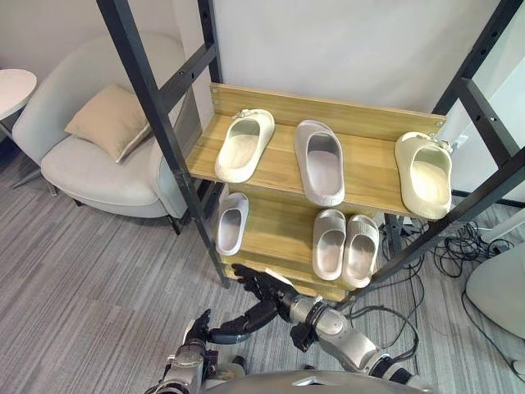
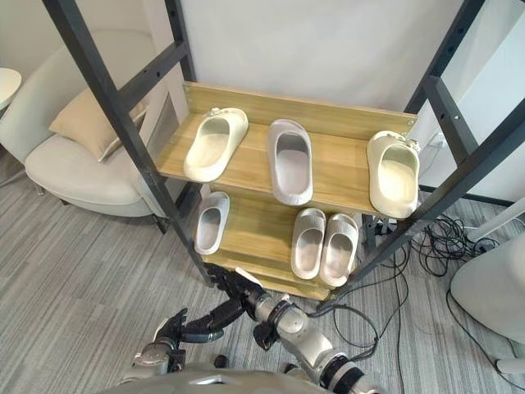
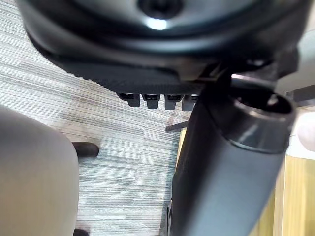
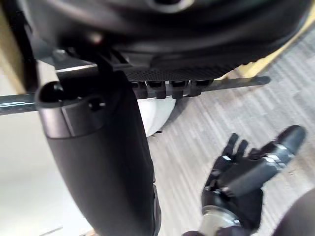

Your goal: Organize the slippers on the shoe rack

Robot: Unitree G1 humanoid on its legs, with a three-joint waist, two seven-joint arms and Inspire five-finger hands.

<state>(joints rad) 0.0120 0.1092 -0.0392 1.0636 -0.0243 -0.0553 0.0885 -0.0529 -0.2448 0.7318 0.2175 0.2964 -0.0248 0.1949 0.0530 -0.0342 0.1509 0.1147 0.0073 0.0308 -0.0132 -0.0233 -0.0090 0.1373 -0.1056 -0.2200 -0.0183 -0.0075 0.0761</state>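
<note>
Shoe rack (image 1: 328, 107): two wooden shelves in a black metal frame, against a pale wall.
Upper shelf (image 1: 369, 168): three slippers well apart. A left cream slipper (image 1: 244, 144) lies angled, a grey slipper (image 1: 321, 162) is in the middle, and a right cream slipper (image 1: 424, 174) is at the right end.
Lower shelf (image 1: 279, 230): a single pale slipper (image 1: 231, 222) lies at the left. A pair of pale slippers (image 1: 344, 246) lies side by side at the right, touching.
Left robot hand (image 1: 199, 331): low over the floor (image 1: 82, 287) in front of the rack, fingers apart and straight, holding nothing.
Right robot hand (image 1: 264, 289): just before the lower shelf's front edge, fingers loosely apart, thumb out, empty.
Armchair (image 1: 90, 172): pale, left of the rack, with a tan cushion (image 1: 109, 120) on it.
</note>
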